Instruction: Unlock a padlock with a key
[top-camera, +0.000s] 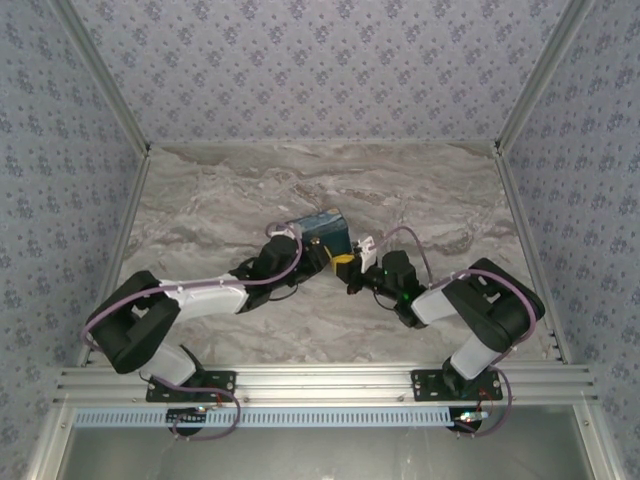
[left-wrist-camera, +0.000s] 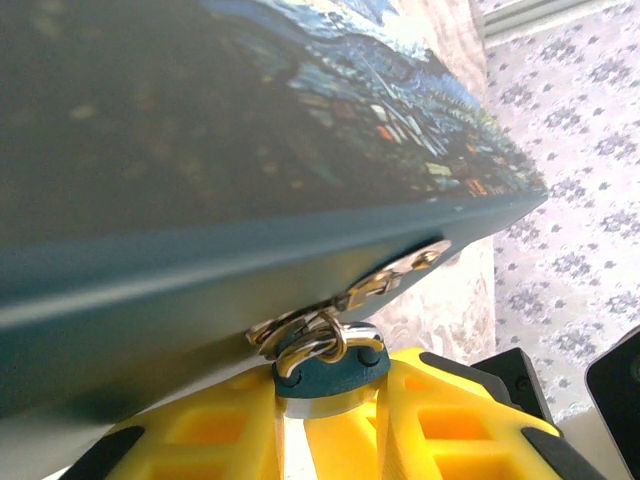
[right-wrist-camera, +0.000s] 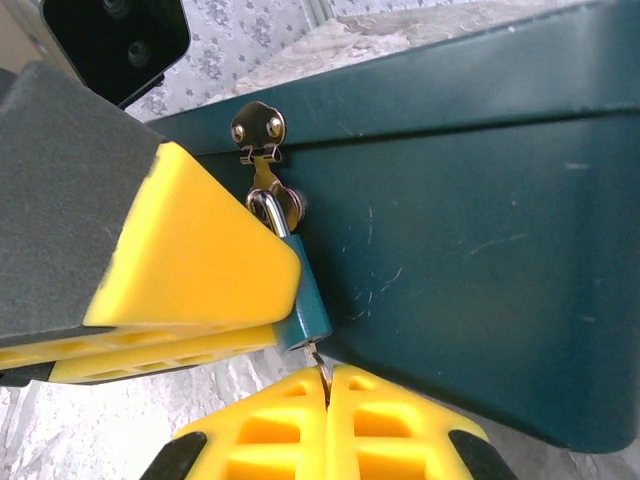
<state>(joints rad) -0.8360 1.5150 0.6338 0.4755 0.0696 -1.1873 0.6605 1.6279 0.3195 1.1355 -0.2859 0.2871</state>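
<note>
Top view: both arms lean in on the same spot, the near side of the Starry Night-printed box sitting mid-counter. The left hand comes in from the left and the right hand from the right, and they're just about touching each other.

Left wrist view: the little teal padlock hangs by its silvery shackle from the box's hasp. The left hand's yellow fingers are clamped on either side of its body, so that one's the holder.

Right wrist view: the right hand is pinched together on a thin key. The blade pokes straight up out of the fingertips and meets the bottom of the padlock. The lock's long axis runs from the hasp down toward this hand, and the key lines up with it pretty well. Can't tell how deep the blade sits, though. My guess is the next bit is a push along that line, then a twist, with the left hand stopping the body from swinging.
</note>
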